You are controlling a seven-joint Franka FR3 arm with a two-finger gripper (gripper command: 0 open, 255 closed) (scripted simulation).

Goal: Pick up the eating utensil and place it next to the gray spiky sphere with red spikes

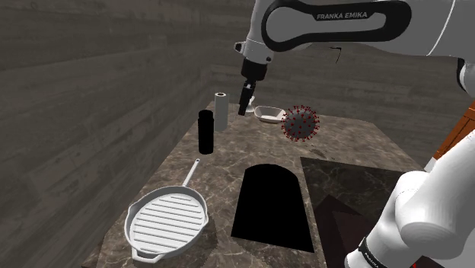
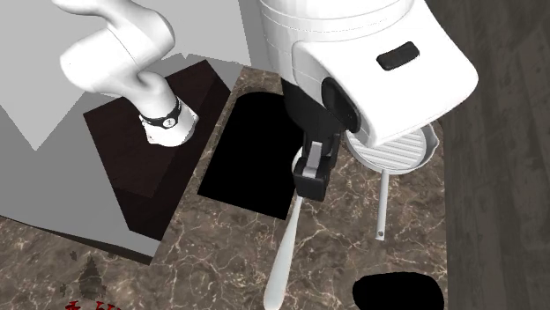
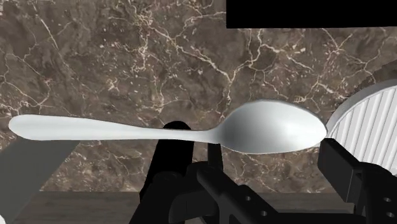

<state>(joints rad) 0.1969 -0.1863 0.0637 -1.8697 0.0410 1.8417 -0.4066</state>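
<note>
Tool (image 2: 307,189) clasping glossy white oval-bowled spoon (image 3: 273,127) | above veined brown marble counter (image 3: 127,63)

A dark brown marbled surface (image 1: 228,152) carries a small white dish (image 1: 269,115) and a grey spiky sphere (image 1: 301,123) with red spikes on one side of the fingers (image 1: 244,101). A pale cylinder (image 1: 221,110) and a black cylinder (image 1: 205,131) stand on the other. A white ribbed pan (image 1: 167,222) lies with its handle close to the black cylinder, beside a black area (image 1: 270,205).

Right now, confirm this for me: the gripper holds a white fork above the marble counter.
Wrong on one point: it is a white spoon, not a fork. The wrist view shows its rounded bowl, the gripper clasping it above the marble counter.
</note>
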